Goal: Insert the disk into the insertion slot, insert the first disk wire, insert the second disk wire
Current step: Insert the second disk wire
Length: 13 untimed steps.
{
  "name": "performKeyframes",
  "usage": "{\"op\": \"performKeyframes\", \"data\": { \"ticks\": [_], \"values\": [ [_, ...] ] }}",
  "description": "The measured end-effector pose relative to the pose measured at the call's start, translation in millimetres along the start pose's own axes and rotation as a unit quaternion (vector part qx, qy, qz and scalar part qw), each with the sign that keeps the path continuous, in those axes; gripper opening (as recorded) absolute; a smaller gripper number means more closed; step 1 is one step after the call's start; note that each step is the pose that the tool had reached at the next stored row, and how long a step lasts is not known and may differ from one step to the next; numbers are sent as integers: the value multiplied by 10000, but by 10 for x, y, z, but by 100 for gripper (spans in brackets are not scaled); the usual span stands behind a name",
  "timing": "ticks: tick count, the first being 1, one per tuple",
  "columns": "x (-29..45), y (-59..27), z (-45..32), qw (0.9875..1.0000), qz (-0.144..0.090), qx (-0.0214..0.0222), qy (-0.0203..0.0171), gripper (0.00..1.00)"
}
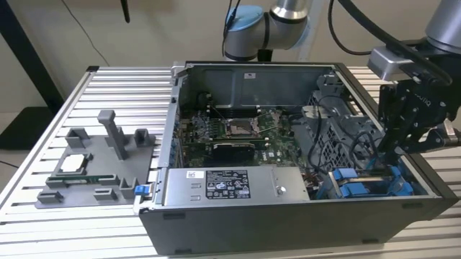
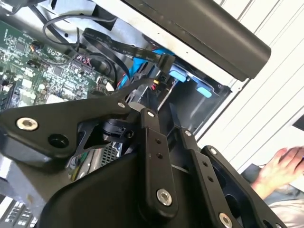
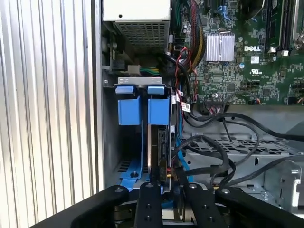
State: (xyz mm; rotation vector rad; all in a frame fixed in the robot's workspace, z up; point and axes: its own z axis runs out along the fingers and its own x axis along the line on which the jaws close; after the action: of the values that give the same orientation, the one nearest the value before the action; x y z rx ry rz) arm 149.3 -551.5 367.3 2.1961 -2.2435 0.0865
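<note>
The disk (image 3: 159,147) stands edge-on in the insertion slot (image 3: 140,81), under the second of two blue carrier tabs (image 3: 158,105). My gripper (image 3: 166,184) is at the disk's outer end, its black fingers (image 3: 148,194) flanking it and open around it. In the exterior view the gripper (image 1: 394,151) reaches down into the case's corner at the exterior view's right, above the blue drive bay (image 1: 358,186). In the second wrist view the gripper (image 2: 166,121) points at the blue tabs (image 2: 178,75). Black cables (image 3: 213,147) and a blue cable (image 3: 183,159) lie loose beside the bay; which one is a disk wire I cannot tell.
The open case holds a motherboard (image 1: 230,132) and a grey labelled power-supply box (image 1: 230,186). A grey fixture (image 1: 94,167) with parts sits on the slatted table (image 1: 115,81) at the exterior view's left. A person's hand (image 2: 280,166) rests outside the case.
</note>
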Motion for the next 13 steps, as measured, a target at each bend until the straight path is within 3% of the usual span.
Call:
{"op": "performKeyframes", "data": {
  "ticks": [6,13],
  "values": [
    [0,-16,-15,10000,-2,-10,2,100],
    [-5,-240,-4,9998,-8,-184,2,100]
  ]
}}
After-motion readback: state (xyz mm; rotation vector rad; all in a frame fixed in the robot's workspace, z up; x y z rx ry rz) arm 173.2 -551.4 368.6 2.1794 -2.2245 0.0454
